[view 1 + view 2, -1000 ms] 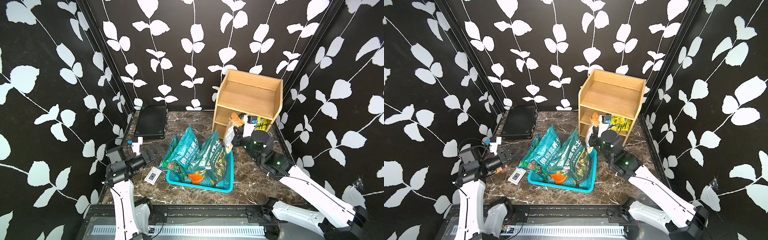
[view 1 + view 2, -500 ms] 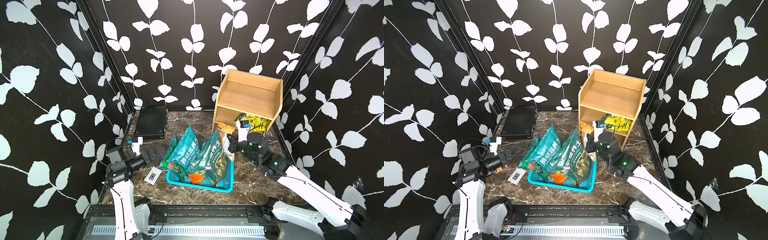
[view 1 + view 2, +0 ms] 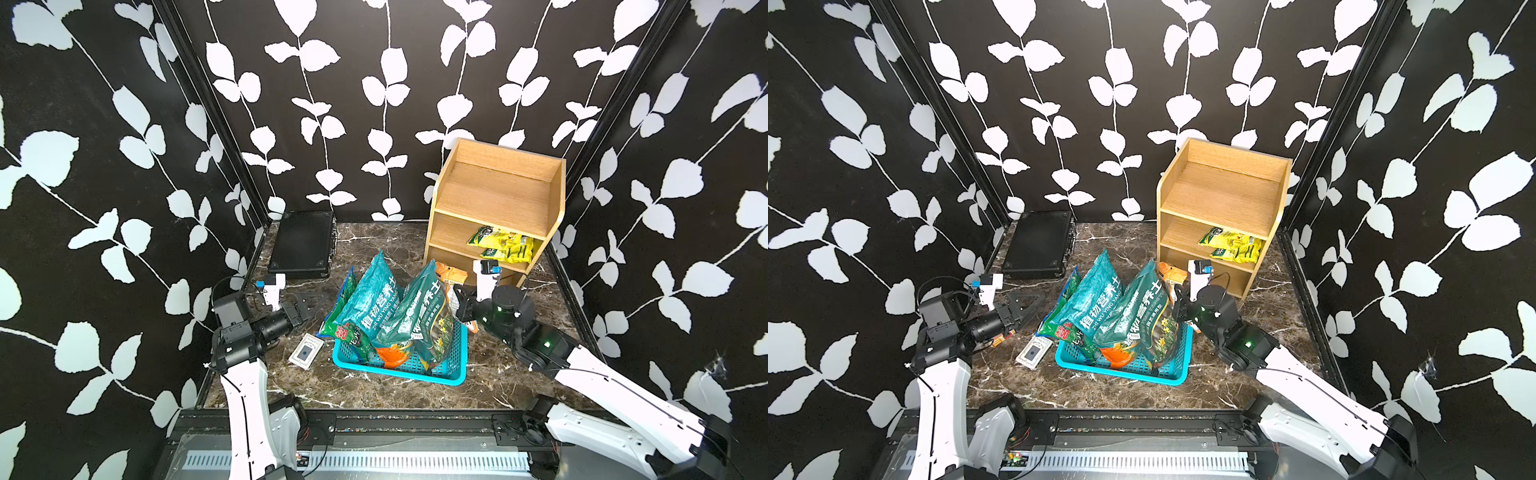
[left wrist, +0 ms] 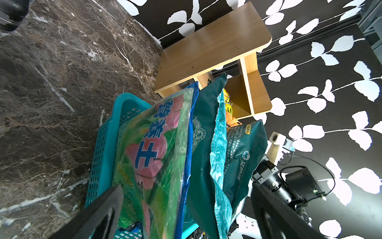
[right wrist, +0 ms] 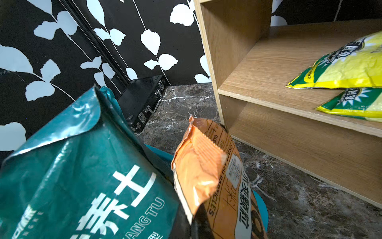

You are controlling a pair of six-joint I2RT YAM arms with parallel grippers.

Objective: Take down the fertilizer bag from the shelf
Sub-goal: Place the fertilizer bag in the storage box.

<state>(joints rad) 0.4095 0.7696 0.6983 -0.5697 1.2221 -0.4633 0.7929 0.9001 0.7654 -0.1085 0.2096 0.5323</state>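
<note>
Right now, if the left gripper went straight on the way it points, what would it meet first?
Most likely the green and pink bag leaning in the blue basket; the open left gripper points at it, though depth is unclear.

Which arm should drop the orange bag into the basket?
Right: the right gripper holds the orange bag by the basket; the left gripper is open on the basket's far side.

Upright bags (image 3: 386, 307) crowd basket (image 3: 399, 371), shelf (image 3: 494, 199) top open
</note>
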